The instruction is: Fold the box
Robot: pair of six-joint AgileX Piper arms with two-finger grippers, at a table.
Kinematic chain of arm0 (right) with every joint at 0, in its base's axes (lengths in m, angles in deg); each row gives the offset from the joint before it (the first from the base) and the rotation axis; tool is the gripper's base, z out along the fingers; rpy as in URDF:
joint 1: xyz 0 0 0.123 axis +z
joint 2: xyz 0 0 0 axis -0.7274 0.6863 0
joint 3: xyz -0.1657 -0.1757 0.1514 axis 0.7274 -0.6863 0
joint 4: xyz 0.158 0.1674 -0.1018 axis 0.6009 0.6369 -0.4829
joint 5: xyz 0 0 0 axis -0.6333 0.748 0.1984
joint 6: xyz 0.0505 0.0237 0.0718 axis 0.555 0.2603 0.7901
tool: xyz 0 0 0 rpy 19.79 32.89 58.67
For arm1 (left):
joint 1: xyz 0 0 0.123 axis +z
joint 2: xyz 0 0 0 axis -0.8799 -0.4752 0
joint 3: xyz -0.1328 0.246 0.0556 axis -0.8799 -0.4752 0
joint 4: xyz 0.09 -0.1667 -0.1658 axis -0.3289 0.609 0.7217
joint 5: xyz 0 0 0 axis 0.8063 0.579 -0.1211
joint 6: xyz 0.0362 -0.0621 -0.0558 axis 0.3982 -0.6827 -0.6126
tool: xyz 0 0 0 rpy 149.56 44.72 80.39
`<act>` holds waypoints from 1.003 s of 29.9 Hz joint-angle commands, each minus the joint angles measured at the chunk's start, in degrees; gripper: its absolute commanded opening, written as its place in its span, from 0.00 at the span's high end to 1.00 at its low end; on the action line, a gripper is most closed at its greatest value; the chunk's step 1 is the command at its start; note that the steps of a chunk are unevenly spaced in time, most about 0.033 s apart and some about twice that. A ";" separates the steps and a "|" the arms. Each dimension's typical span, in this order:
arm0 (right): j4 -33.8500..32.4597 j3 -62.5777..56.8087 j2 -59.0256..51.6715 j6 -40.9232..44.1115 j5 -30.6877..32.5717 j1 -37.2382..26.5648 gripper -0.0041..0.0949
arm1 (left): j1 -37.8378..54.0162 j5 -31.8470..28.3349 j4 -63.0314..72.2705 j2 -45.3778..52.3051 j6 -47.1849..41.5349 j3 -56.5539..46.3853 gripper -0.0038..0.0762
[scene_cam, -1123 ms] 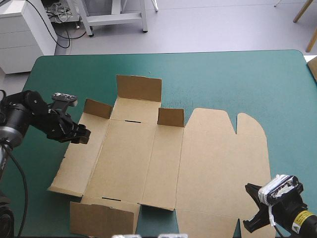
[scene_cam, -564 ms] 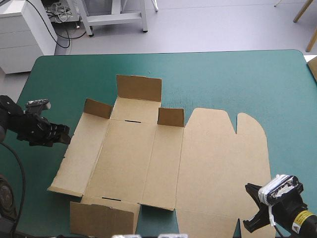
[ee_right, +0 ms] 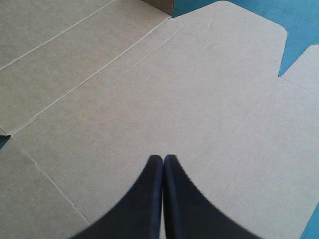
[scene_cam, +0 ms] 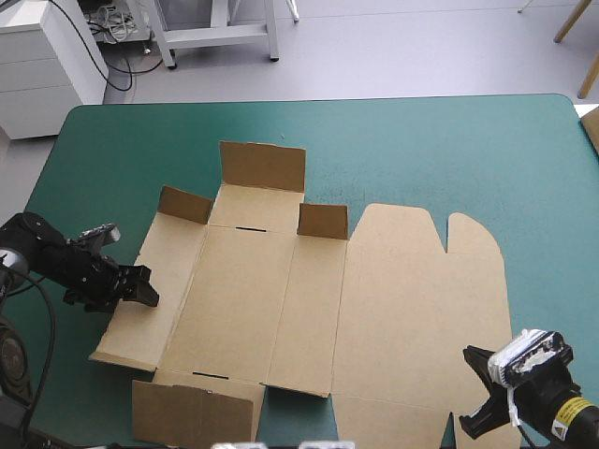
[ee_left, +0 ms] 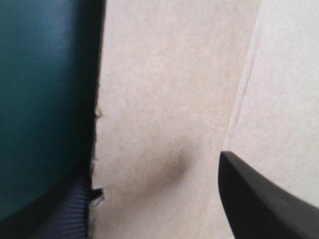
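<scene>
Straddling left edge of box [scene_cam: 393,309], left pincer [scene_cam: 147,286] parted, right pincer [ee_right: 163,159] closed

Overhead view of a table [scene_cam: 449,150] with a teal-green cover. A brown box [scene_cam: 309,309] lies on it as a cut sheet, mostly flat, with three small flaps [scene_cam: 323,221] standing up along its far side. The left gripper [scene_cam: 142,286] sits at the sheet's left edge. The right gripper [scene_cam: 477,393] is at its near right corner.
</scene>
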 commanded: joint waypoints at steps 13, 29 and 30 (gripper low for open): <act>-1.25 1.49 0.53 -0.12 -3.91 -0.29 0.98 | -8.99 4.38 -1.55 1.92 -0.49 0.52 0.54; -1.25 1.49 0.53 -0.12 -3.91 -0.29 0.98 | -13.82 0.94 -17.66 1.92 1.50 11.54 0.96; -1.25 1.49 0.53 -0.12 -3.91 -0.29 0.98 | -15.26 0.04 -21.42 1.92 1.50 12.94 0.96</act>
